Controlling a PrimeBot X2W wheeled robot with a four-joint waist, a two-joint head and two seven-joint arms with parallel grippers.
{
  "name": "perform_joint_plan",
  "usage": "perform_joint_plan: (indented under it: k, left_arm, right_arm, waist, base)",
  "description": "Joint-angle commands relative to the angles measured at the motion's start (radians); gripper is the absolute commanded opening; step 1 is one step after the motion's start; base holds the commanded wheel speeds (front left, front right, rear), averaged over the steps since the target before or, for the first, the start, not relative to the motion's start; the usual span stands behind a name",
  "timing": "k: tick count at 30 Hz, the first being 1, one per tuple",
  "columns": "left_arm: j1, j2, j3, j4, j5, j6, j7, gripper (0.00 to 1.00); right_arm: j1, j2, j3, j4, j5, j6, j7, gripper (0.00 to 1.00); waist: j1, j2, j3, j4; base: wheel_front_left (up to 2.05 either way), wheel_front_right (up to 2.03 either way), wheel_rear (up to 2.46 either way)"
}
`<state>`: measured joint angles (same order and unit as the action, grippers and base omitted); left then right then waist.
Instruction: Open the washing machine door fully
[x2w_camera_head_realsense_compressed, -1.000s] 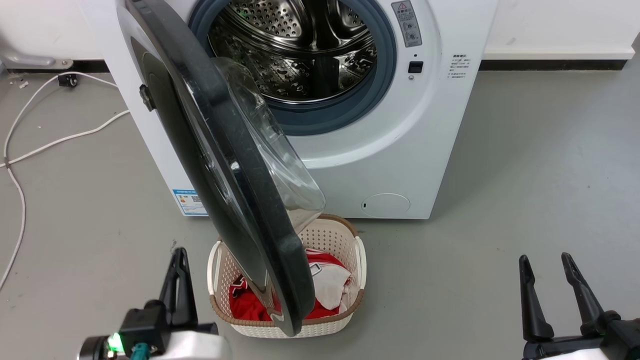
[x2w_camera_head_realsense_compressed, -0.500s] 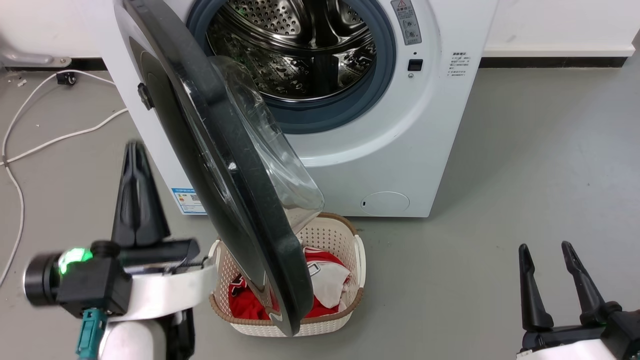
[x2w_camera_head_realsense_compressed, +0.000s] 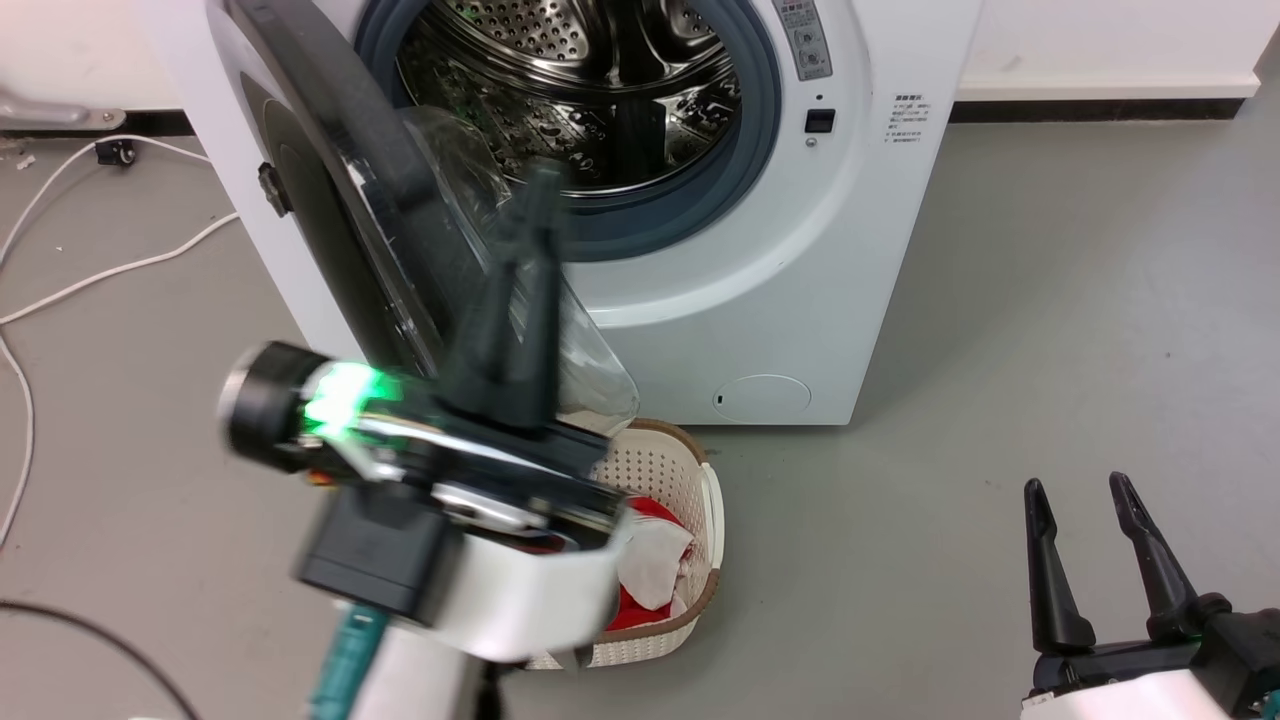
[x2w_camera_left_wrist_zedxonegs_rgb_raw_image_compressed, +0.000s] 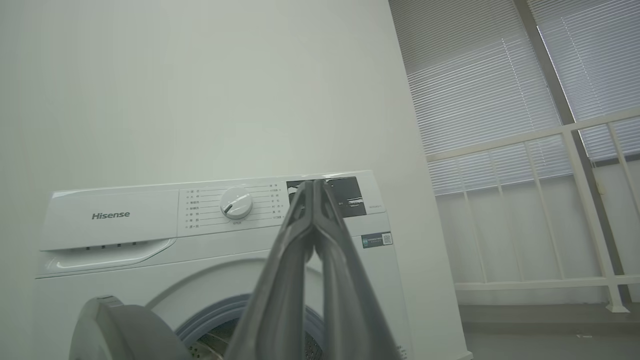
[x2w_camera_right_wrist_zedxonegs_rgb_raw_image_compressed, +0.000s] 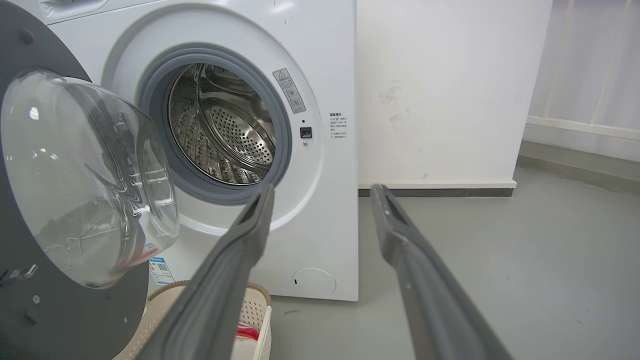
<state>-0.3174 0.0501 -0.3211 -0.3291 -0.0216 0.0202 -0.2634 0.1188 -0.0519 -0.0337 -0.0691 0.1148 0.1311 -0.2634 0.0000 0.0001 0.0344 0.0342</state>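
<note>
Judging the washing machine door (x2w_camera_head_realsense_compressed: 330, 190), half-swung out from the washing machine (x2w_camera_head_realsense_compressed: 800, 250), a stiff, weighty hinged disc (its glass bowl (x2w_camera_right_wrist_zedxonegs_rgb_raw_image_compressed: 85, 175) slick, breakable), I would push its thick black rim (x2w_camera_head_realsense_compressed: 370, 150) with my left gripper (x2w_camera_left_wrist_zedxonegs_rgb_raw_image_compressed: 313, 184), fingers pressed together, my right gripper (x2w_camera_head_realsense_compressed: 1073, 485) spread idle.

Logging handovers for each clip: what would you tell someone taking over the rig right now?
Left gripper: shut, empty, up in front of the washing machine door; the view is blurred, so contact is unclear.
Right gripper: open, empty, low on the right, apart from the washing machine.
Door: partly open, hinged on the left, its lower edge over the laundry basket.
Done: door unlatched, drum exposed.
Left: swing the door further left until fully open.
</note>
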Motion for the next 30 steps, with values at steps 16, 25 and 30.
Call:
perform_joint_plan:
  k: [16,25,30]
  left_arm:
    - [-0.017,0.001,-0.381,0.094,-0.024,0.007,-0.002,0.0]
    - [0.069,0.008,-0.44,0.158,-0.016,0.015,-0.002,0.0]
    - [0.12,0.03,-0.431,0.188,-0.023,0.021,-0.002,0.0]
  right_arm:
    - [-0.025,0.003,0.003,-0.001,0.006,-0.001,-0.002,1.0]
    - [-0.02,0.003,0.0,0.0,0.008,-0.001,-0.002,1.0]
    - [-0.029,0.003,0.005,0.003,0.005,-0.001,-0.002,1.0]
  waist:
    - [0.0,-0.0001,0.019,0.002]
    - [0.0,-0.0001,0.026,0.018]
    - [0.0,-0.0001,0.036,0.026]
  base:
    - [0.0,0.0,0.0]
    - [0.0,0.0,0.0]
    - [0.0,0.0,0.0]
